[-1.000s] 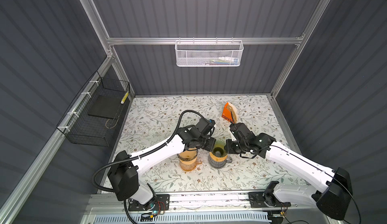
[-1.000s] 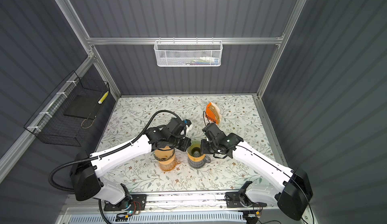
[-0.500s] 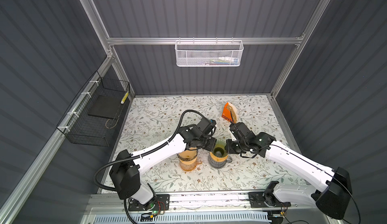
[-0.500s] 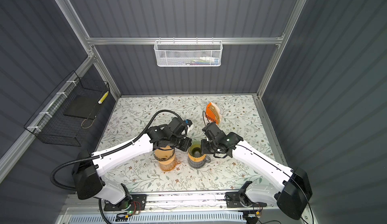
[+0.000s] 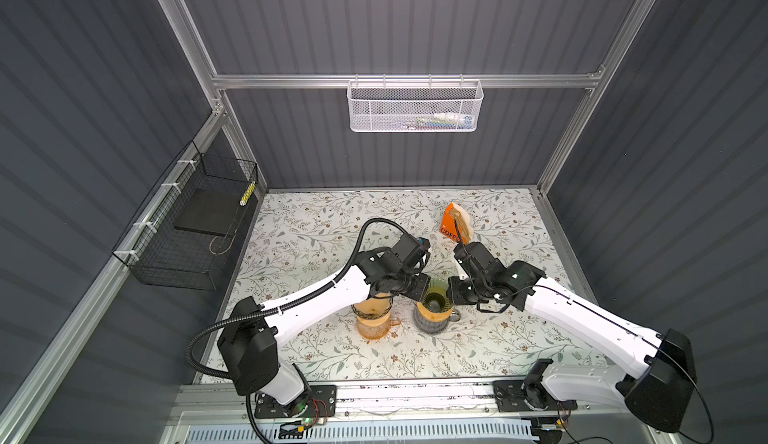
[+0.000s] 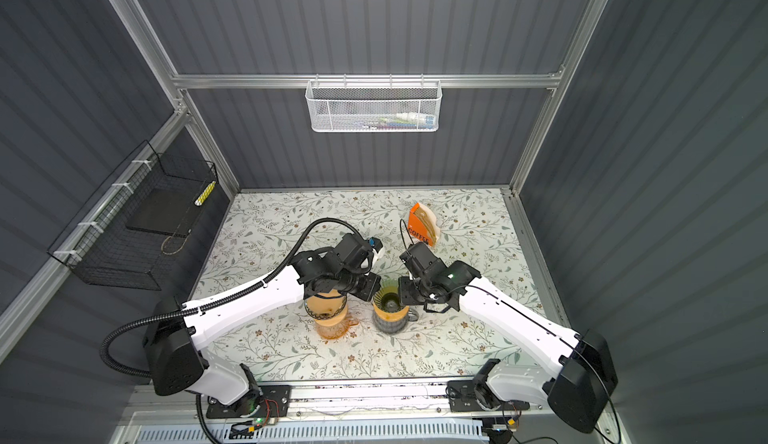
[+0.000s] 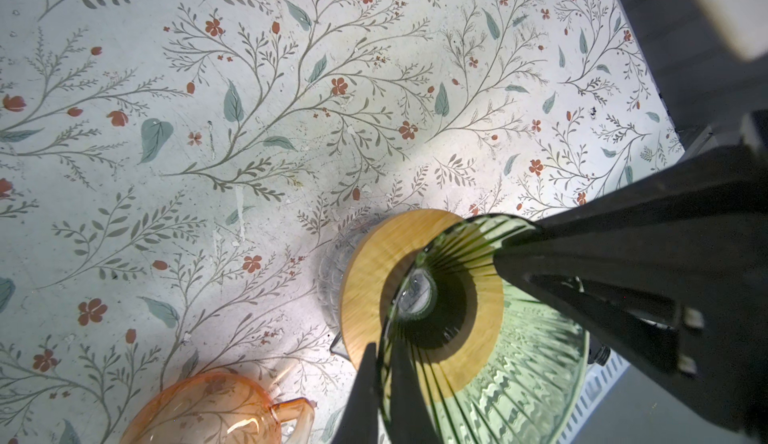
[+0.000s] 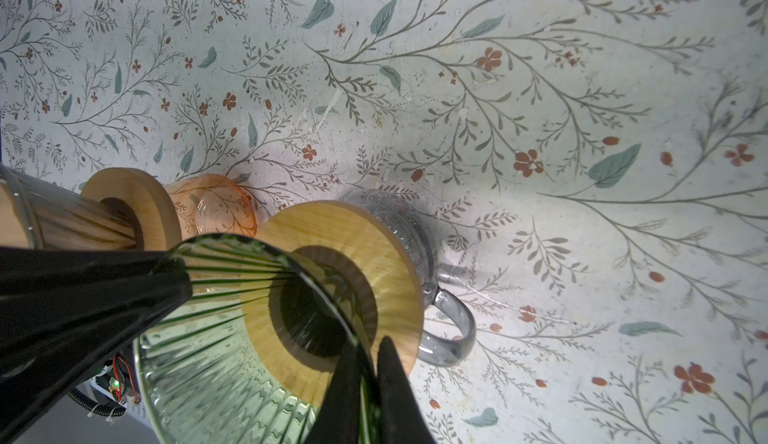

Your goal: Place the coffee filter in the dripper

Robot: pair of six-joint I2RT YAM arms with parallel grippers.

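A green ribbed glass dripper (image 5: 436, 296) (image 6: 388, 296) with a wooden collar sits on a grey glass mug (image 5: 432, 326) (image 8: 449, 329) near the table's middle front. My left gripper (image 5: 426, 292) (image 7: 384, 350) is shut on the dripper's (image 7: 498, 359) left rim, one finger inside and one outside. My right gripper (image 5: 451, 294) (image 8: 370, 348) is shut the same way on the opposite rim of the dripper (image 8: 216, 359). The coffee filters (image 5: 464, 221) (image 6: 429, 218) stand in an orange holder behind the right arm. No filter is inside the dripper.
An orange glass mug (image 5: 374, 324) (image 7: 199, 408) carrying a second dripper (image 8: 129, 209) with a wooden collar stands just left of the grey mug, under my left arm. A black wire basket (image 5: 187, 230) hangs on the left wall and a white mesh basket (image 5: 415, 105) on the back wall.
Almost nothing differs. Both grippers stay at the green dripper's rim; the left wrist has shifted very slightly.
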